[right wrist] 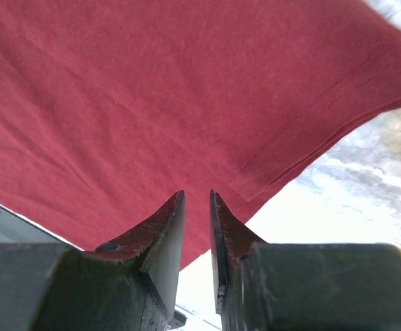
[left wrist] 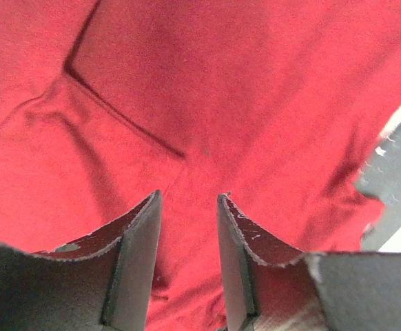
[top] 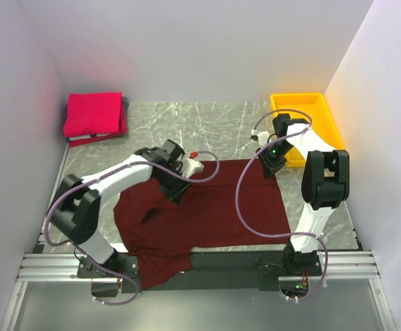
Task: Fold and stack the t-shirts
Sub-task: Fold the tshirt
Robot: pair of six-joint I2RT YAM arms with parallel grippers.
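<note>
Lying spread across the middle of the table (top: 207,121), the maroon shirt (top: 214,207) is draping its near left part over the front edge between the arm bases. The left gripper (left wrist: 190,198) is pointing down at the shirt's far left part, by a sleeve seam. Its jaws are standing moderately apart and gripping nothing, with only cloth showing below the gap; whether the tips are touching the cloth I cannot tell. The right gripper (right wrist: 197,194) is sitting at the shirt's far right corner, just beside the hemmed edge, where the cloth is meeting bare marble. Its jaws are leaving only a narrow slit, and nothing is showing between them. The red shirt (top: 92,114) is resting folded in the far left corner, on other folded cloth (top: 90,140) peeking out beneath it, well apart from the maroon one. A yellow tray (top: 304,97) is sitting in the far right corner, just behind the right arm.
</note>
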